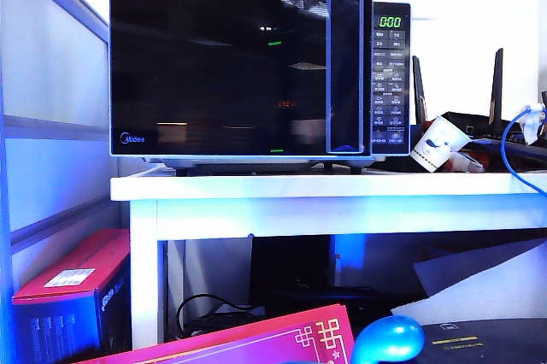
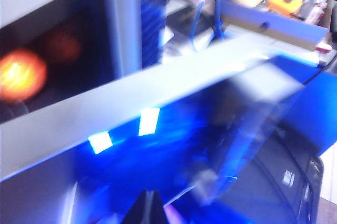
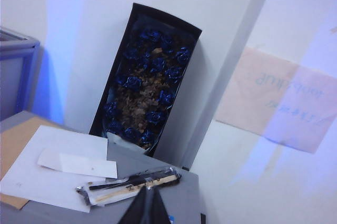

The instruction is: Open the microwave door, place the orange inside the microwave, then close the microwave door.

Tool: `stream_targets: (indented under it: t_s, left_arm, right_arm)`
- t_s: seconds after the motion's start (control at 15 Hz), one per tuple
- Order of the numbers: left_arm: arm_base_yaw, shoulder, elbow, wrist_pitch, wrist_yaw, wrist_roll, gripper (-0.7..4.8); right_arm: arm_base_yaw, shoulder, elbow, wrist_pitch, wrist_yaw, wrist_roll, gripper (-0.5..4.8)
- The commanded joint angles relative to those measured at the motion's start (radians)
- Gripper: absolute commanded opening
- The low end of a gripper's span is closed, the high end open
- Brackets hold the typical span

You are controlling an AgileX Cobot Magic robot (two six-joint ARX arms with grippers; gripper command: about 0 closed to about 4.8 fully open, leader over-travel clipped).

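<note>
Microwave door [image 1: 218,65] glossy black, shut; orange [image 2: 21,74] glowing behind glass; left hand [image 2: 149,208], right hand [image 3: 147,208] each closed.

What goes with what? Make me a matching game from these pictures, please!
Things:
1 microwave door
2 paper cup
3 left gripper
4 right gripper

States:
A jaws shut, facing a box of blue flowers
B closed, glossy black
C jaws shut, near the white table edge
D tipped over, right of the microwave

Pairs: 1-B, 2-D, 3-C, 4-A
</note>
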State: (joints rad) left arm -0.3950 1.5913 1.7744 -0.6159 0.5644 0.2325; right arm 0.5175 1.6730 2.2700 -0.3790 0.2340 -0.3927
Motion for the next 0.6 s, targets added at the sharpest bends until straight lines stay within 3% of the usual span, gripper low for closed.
stream_targets:
  t_s: [0.07,0.47,0.6]
  left_arm:
    - [-0.054,0.038,0.003,0.108,-0.086,0.001,-0.06]
    - [-0.091,0.134,0.003,0.304,-0.224,-0.015,-0.06]
    - [-0.091,0.164,0.003,0.372,-0.243,-0.080,-0.06]
  right_arm:
    - [0.002,-0.007,0.004,0.021,-0.005,0.004,-0.05]
    - [0.002,-0.008,0.004,0.019,-0.008,0.004,-0.05]
    - [0.002,-0.008,0.004,0.022,-0.008,0.004,-0.05]
